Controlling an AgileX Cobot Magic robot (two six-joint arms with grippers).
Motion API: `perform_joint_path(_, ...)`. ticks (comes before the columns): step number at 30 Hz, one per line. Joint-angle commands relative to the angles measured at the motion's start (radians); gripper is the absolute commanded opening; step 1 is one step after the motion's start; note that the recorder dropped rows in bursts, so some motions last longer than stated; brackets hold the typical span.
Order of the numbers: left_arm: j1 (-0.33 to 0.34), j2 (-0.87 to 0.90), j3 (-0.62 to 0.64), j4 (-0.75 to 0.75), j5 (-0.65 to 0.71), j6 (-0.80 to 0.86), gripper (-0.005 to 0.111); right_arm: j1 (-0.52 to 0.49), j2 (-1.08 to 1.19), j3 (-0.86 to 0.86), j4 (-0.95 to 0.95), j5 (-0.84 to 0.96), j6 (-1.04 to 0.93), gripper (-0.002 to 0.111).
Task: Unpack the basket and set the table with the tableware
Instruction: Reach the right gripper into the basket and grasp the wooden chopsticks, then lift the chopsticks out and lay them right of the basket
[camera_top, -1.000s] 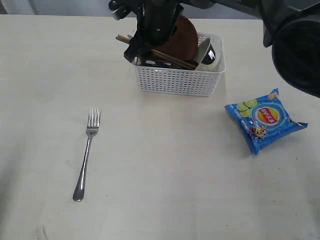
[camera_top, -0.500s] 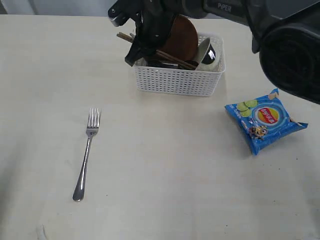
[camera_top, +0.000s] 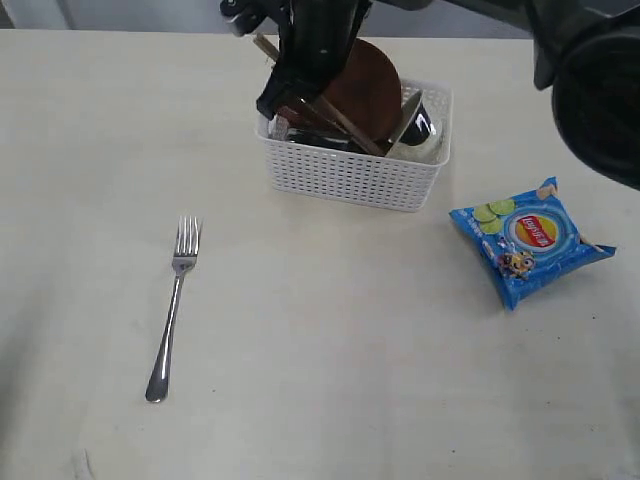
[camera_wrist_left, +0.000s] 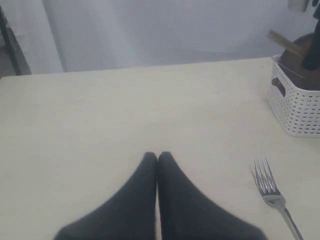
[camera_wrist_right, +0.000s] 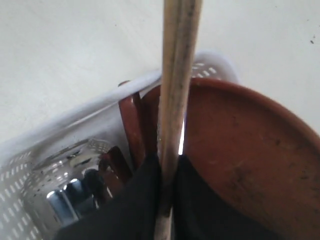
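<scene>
Chopstick pair (camera_wrist_right: 177, 75) clamped in right end effector (camera_wrist_right: 167, 172) over basket (camera_top: 350, 178); left end effector (camera_wrist_left: 157, 158) pressed together, empty.

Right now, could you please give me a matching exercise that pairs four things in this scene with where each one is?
Things:
1. fork
2. chip packet
3. chopsticks
4. brown plate

Places:
A. standing on edge inside the white basket
B. pinched in the right gripper
C. lying flat on the table, left of the basket in the exterior view
D. lying on the table, right of the basket in the exterior view

Pairs: 1-C, 2-D, 3-B, 4-A
</scene>
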Motion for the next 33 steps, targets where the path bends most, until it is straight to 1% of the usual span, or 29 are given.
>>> perform_joint_path(1,0.001,-0.004,0.004,-0.002,0.000,0.000,0.000,0.000,-0.069,0.003,0.014,0.004,0.003,0.000)
perform_joint_path(12,0.001,-0.004,0.004,-0.002,0.000,0.000,0.000,0.000,-0.231,0.003,0.050,-0.001,0.006,0.000)
perform_joint_path(16,0.001,-0.004,0.004,-0.002,0.000,0.000,0.000,0.000,-0.303,0.003,0.050,0.023,0.078,0.000)
perform_joint_path(18,0.001,-0.004,0.004,-0.002,0.000,0.000,0.000,-0.011,-0.341,0.003,0.052,0.062,0.111,0.000)
perform_joint_path(24,0.001,-0.004,0.004,-0.002,0.000,0.000,0.000,-0.090,-0.393,0.003,0.051,0.280,0.221,0.000)
perform_joint_path(27,0.001,-0.004,0.004,-0.002,0.000,0.000,0.000,-0.142,-0.413,0.021,0.074,0.280,0.273,0.000)
perform_joint_path(33,0.001,-0.004,0.004,-0.002,0.000,0.000,0.000,-0.239,-0.521,0.239,0.174,0.280,0.330,0.000)
